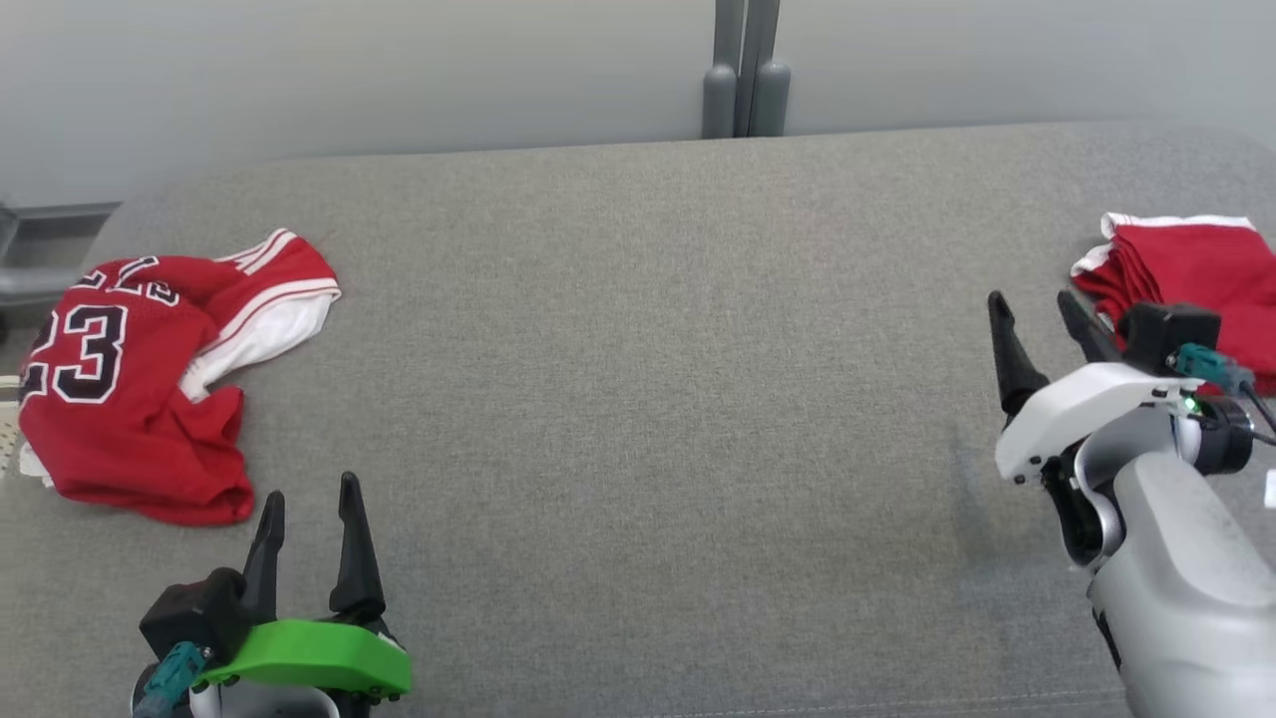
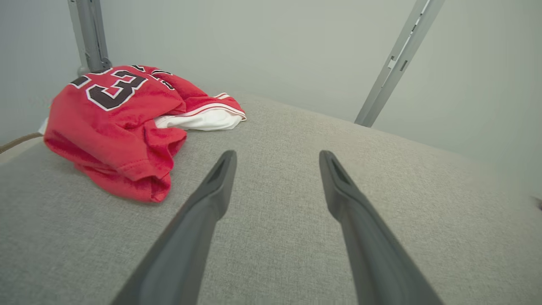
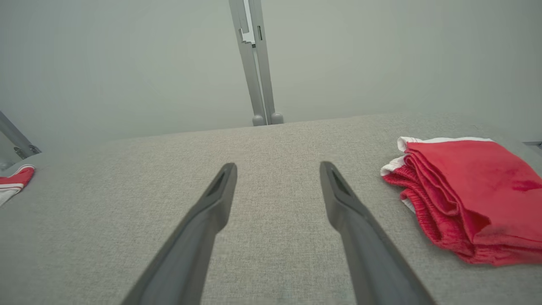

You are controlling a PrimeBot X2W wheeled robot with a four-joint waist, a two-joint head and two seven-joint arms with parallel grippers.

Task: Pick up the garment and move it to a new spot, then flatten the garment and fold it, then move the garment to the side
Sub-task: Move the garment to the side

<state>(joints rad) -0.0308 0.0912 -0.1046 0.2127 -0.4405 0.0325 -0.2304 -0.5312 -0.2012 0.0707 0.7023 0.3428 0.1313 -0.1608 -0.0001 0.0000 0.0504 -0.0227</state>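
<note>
I log: grey table (image 1: pixel 638 399); jersey (image 1: pixel 140 379) crumpled, far L; red garment (image 1: pixel 1186 264) folded, far R. L gripper (image 1: pixel 311 487), R gripper (image 1: pixel 1030 296): fingers apart, nothing held.

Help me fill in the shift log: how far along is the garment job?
Partly done: one red garment lies folded at the right side. In hand: nothing; the left claw and right claw are both open and empty. Left: the crumpled number 23 jersey, not yet picked up, flattened, folded or moved aside.
</note>
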